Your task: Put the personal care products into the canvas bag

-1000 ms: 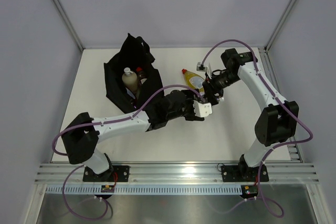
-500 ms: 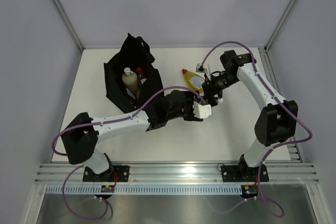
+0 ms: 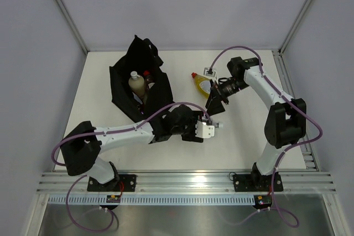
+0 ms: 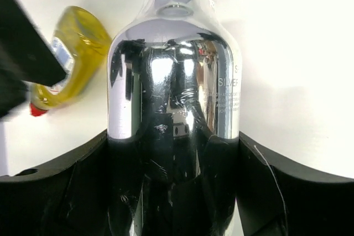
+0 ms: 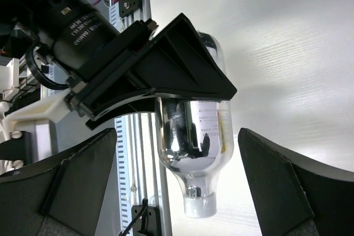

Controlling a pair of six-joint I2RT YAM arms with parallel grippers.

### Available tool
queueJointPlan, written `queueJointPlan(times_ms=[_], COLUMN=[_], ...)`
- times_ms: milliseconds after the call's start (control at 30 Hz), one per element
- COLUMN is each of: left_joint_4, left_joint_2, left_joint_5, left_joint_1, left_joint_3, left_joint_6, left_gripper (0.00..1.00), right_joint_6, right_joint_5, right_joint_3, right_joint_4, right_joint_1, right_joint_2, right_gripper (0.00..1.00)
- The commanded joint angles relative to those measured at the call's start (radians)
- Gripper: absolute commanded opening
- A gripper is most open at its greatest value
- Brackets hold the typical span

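Seen from above, a white worktop sits between pale walls, with two arms reaching in from its near edge. The left arm stretches across the middle. Its left gripper has its black fingers closed on either side of a silvery can. In the left wrist view the can fills the space between the fingers. Its mirror-bright body is clamped low down and its narrow neck points away from the wrist. The can is held clear of the worktop.

The right arm bends in from the right side. Its right gripper sits just beyond the can and close to the left gripper. In the right wrist view its two fingers are spread wide and hold nothing. The can and the left gripper show in the gap ahead of them.

A yellow bottle with a red cap lies on the worktop just beside the right gripper. It also shows at the left edge of the left wrist view.

The canvas bag, black and boxy, stands open left of centre, close to the left gripper. Inside it stands a cream bottle with a white cap. Just beside that is a darker bottle with red at its top.
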Motion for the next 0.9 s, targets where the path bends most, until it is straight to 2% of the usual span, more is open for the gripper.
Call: queueJointPlan(times_ms=[0, 100, 133, 167, 367, 500, 633, 800, 867], left_joint_4=[0.166, 0.155, 0.142, 0.126, -0.044, -0.183, -0.271, -0.326, -0.345], left_joint_2=[-0.071, -0.089, -0.098, -0.109, -0.246, -0.295, -0.29, -0.253, -0.235], left_joint_5=[0.035, 0.041, 0.048, 0.055, 0.044, -0.017, -0.105, -0.213, -0.301], left_joint_1=[-0.002, -0.002, -0.002, -0.002, -0.001, 0.027, 0.114, 0.286, 0.352], left_joint_3=[0.024, 0.017, 0.02, 0.034, 0.115, 0.293, 0.488, 0.674, 0.738], left_joint_6=[-0.005, -0.025, -0.031, -0.043, -0.175, -0.36, -0.561, -0.874, -0.92], left_gripper=[0.0, 0.0, 0.0, 0.0, 0.0, 0.0, 0.0, 0.0, 0.0], right_joint_6=[0.002, 0.117, 0.159, 0.221, 0.374, 0.443, 0.507, 0.553, 0.565], right_joint_5=[-0.046, 0.017, 0.043, 0.098, 0.164, 0.209, 0.193, 0.193, 0.21], right_joint_3=[0.065, 0.096, 0.102, 0.12, 0.251, 0.211, 0.101, -0.051, -0.092], right_joint_4=[-0.294, -0.213, -0.14, -0.104, 0.022, 0.164, 0.266, 0.379, 0.403], right_joint_1=[0.003, -0.017, -0.028, -0.054, -0.224, -0.318, -0.33, -0.33, -0.332], right_joint_2=[-0.009, -0.049, -0.066, -0.099, -0.198, -0.273, -0.319, -0.344, -0.351], right_gripper=[1.0, 0.99, 0.99, 0.99, 1.0, 1.0, 0.99, 1.0, 1.0])
